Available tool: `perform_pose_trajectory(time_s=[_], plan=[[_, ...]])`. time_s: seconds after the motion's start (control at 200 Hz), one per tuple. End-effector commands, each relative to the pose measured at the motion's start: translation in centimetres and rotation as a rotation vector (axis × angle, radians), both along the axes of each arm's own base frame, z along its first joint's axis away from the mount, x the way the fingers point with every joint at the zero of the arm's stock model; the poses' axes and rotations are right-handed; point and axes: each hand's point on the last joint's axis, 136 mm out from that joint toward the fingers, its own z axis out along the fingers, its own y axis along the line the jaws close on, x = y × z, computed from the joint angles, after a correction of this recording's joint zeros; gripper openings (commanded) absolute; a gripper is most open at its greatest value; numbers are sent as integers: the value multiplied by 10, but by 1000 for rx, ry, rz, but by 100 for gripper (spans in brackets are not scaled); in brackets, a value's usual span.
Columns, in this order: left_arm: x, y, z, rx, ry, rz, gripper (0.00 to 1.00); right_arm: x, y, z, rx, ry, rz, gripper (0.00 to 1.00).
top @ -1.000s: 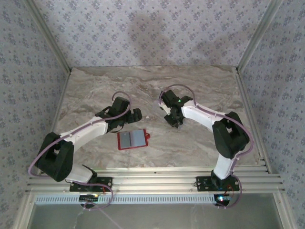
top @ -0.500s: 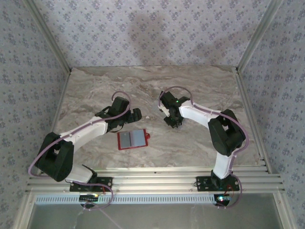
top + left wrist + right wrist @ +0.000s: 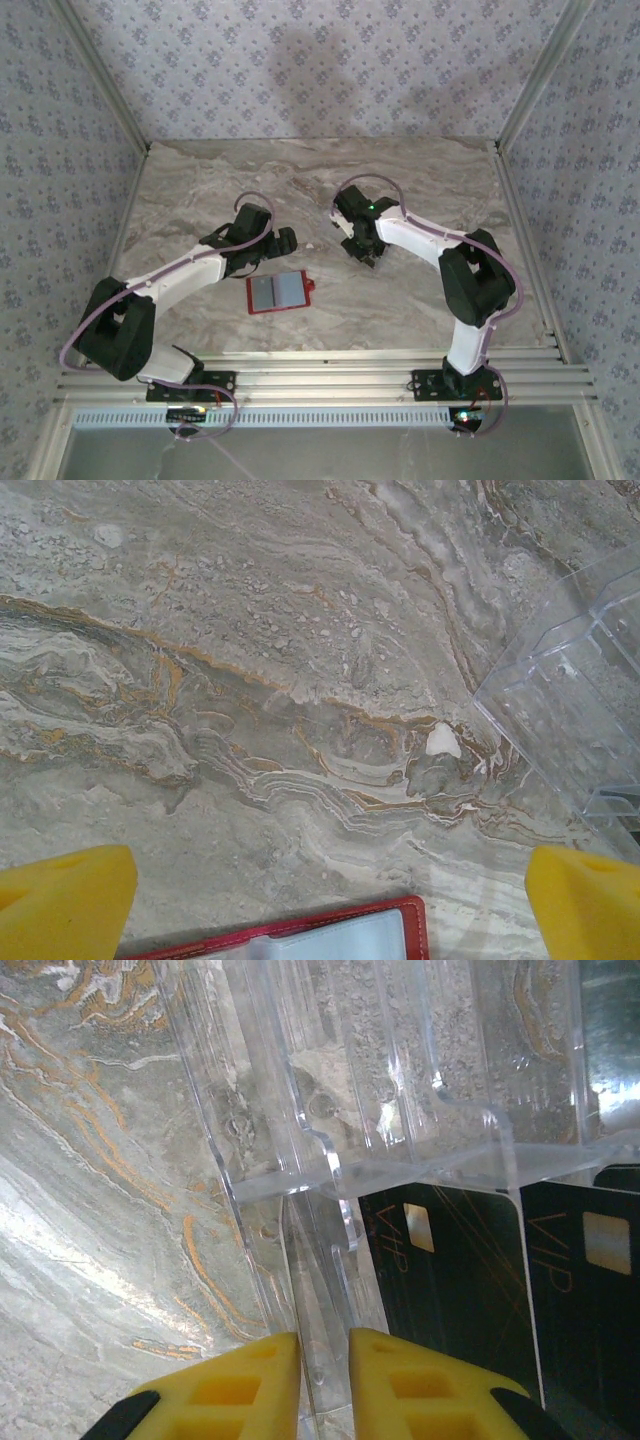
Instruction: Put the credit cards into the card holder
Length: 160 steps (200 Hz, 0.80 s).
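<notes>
The right hand (image 3: 323, 1360), nearly closed astride the wall of a clear tray (image 3: 400, 1110), grip uncertain, has the credit cards (image 3: 450, 1280) just right, lengthwise alongside it.

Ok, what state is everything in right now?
card holder: open, flat on the table
clear stand: resting on the table
cards: two black ones seen, slotted in the clear stand
left gripper: wide open, empty
right gripper: nearly closed around a wall of the clear stand
</notes>
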Motion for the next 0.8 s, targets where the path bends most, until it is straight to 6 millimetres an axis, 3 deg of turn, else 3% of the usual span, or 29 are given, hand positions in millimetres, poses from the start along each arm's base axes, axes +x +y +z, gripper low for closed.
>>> perform_pose_trajectory(time_s=[0.0,0.485,0.795], plan=[[1,1,4,-8,-20,-7,100,-2,-1,1,-26,13,8,22],[0,2,3,-9,-18,-3,100,-7,-5,-8,-51,39,13,18],[1,1,3,-9,-20,-4,100,-8,-5,-8,-63,41,21,2]])
